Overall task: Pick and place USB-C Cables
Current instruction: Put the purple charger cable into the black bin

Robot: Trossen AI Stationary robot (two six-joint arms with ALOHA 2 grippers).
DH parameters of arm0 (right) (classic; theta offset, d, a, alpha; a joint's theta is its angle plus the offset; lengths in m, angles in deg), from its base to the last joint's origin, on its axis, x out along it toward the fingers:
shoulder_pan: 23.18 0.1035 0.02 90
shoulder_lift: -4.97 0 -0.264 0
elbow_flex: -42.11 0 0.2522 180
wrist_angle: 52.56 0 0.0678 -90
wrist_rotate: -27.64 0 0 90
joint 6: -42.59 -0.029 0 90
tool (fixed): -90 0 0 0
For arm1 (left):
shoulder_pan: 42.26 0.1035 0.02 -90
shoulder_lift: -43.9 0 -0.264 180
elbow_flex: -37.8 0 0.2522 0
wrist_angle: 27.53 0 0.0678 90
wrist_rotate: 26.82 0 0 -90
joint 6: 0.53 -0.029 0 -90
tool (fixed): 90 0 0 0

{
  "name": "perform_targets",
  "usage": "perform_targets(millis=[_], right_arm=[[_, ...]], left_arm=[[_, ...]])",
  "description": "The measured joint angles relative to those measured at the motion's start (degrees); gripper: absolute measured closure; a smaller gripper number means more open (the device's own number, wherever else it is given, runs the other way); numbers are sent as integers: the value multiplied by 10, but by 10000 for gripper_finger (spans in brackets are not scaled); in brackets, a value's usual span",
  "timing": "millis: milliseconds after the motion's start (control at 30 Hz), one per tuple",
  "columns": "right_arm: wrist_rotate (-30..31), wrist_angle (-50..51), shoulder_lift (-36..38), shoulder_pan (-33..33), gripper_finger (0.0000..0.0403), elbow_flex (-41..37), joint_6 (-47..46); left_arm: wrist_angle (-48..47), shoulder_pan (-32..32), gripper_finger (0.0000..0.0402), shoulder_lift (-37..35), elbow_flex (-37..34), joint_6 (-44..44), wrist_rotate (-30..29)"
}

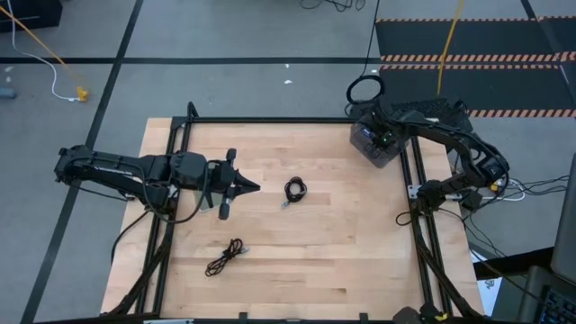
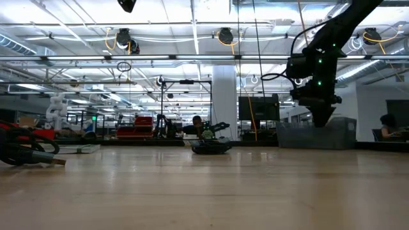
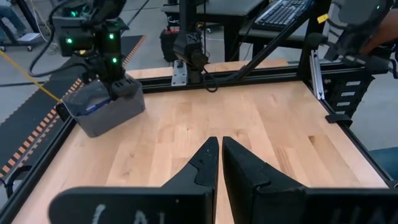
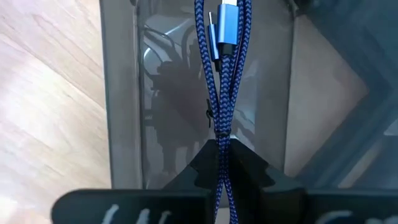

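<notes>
A blue-purple braided USB-C cable (image 4: 224, 74) hangs from my right gripper (image 4: 222, 155), which is shut on it over the clear grey bin (image 1: 376, 144) at the table's far right corner. The cable's metal plug (image 4: 227, 25) is inside the bin. Two black cable bundles lie flat on the wooden table: one at the centre (image 1: 295, 190), also in the low view (image 2: 211, 147), and one toward the near edge (image 1: 225, 258). My left gripper (image 1: 247, 187) is shut and empty above the table, left of the centre bundle, pointing across the table to the right. My right gripper pinches the blue-purple cable between its two fingers (image 4: 205, 163), on a doubled stretch of strands (image 4: 222, 134) partway along the bundle. The fingers point down from above, along the strands. The cable hangs straight below them into the bin; whether its end touches the bottom cannot be told.
A black metal frame (image 1: 270, 120) borders the table. A black ring-shaped cord loop (image 1: 364, 90) and a yellow cord (image 1: 445, 45) lie on the floor beyond the far edge. Bare wood lies between the two black bundles and the bin.
</notes>
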Motion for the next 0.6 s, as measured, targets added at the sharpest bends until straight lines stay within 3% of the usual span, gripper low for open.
perform_targets(millis=[433,600], right_arm=[[1,-67,0,0,389,-54,14],[1,-76,0,-1,367,-54,14]], left_arm=[[4,0,376,0,0,-9,0],[4,0,376,0,0,-11,0]])
